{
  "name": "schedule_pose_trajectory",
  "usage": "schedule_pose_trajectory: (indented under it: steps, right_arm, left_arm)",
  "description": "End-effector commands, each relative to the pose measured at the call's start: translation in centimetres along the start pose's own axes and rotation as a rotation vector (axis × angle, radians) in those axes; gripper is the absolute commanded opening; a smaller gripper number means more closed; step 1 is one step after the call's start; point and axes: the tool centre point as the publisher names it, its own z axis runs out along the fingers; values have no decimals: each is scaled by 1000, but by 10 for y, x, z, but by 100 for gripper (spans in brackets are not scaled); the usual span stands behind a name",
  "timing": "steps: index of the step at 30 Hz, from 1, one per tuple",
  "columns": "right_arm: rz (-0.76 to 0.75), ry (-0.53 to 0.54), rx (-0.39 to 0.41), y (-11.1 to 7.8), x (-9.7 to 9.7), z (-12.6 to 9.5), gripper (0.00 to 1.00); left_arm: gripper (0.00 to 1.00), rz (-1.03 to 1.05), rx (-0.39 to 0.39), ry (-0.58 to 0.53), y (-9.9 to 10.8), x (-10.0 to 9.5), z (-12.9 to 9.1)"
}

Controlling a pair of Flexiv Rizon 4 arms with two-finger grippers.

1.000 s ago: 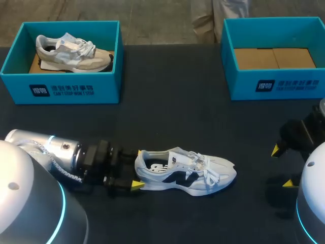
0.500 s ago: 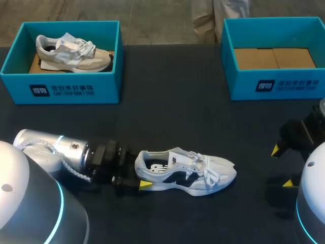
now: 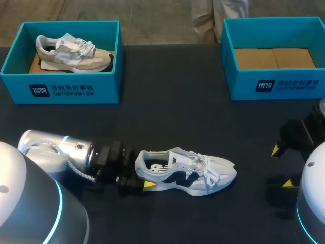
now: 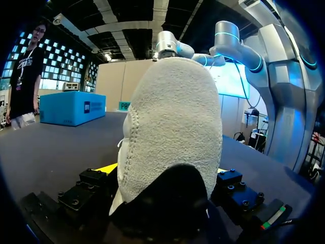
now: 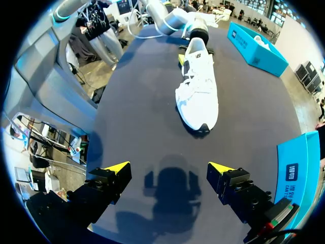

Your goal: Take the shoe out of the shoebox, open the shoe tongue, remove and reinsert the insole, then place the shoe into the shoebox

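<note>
White suede-and-mesh sneaker w/ navy side logo (image 3: 185, 175) stands upright on its sole on the black counter (image 3: 177, 117), near the front edge, approx. mid-width. Toe points to the robot's right, heel to its left. White laces lie loose over the tongue. The insole (image 3: 156, 166) shows in the opening, w/ white print on it.

Left tool (image 3: 143, 170) is at the heel, its arm lying low along the counter from the left. Its fingers are spread wide, one on each side of the heel. The near yellow tip (image 3: 148, 185) sits by the sole edge. In the left wrist view the fuzzy off-white heel of the sneaker (image 4: 172, 127) fills the gap in the left tool (image 4: 165, 169).

Right tool (image 3: 282, 166) is at the counter's front right, well apart from the sneaker. Its fingers are wide apart over bare counter. In the right wrist view the right tool (image 5: 170, 168) has its shadow below it, and the sneaker (image 5: 198, 86) lies ahead w/ toe toward it.

Teal cardboard shoebox w/ brown floor (image 3: 277, 84) is at back right. Second teal shoebox (image 3: 61, 89) is at back left, w/ a beige-and-grey sneaker (image 3: 73, 51) lying inside.
</note>
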Motion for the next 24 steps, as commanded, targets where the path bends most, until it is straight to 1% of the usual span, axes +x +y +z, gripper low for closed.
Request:
schedule_pose_trajectory:
  steps: [1, 6, 7, 8, 9, 10, 24]
  right_arm:
    - [0, -3, 3, 0, 2, 1, 100]
    - [0, -3, 3, 0, 2, 1, 100]
    - [0, -3, 3, 0, 2, 1, 100]
    - [0, -3, 3, 0, 2, 1, 100]
    - [0, -3, 3, 0, 2, 1, 100]
    - [0, -3, 3, 0, 2, 1, 100]
    - [0, -3, 3, 0, 2, 1, 100]
  left_arm:
    - [100, -3, -2, -2, 2, 0, 5]
    - [100, -6, -4, -4, 3, 2, 9]
    - [93, -6, -5, -5, 3, 2, 10]
    - [73, -6, -4, -7, 3, 2, 10]
    - [34, -6, -4, -8, 3, 2, 11]
    - [0, -6, -4, -9, 3, 2, 11]
    - [0, -11, 1, 3, 4, 2, 7]
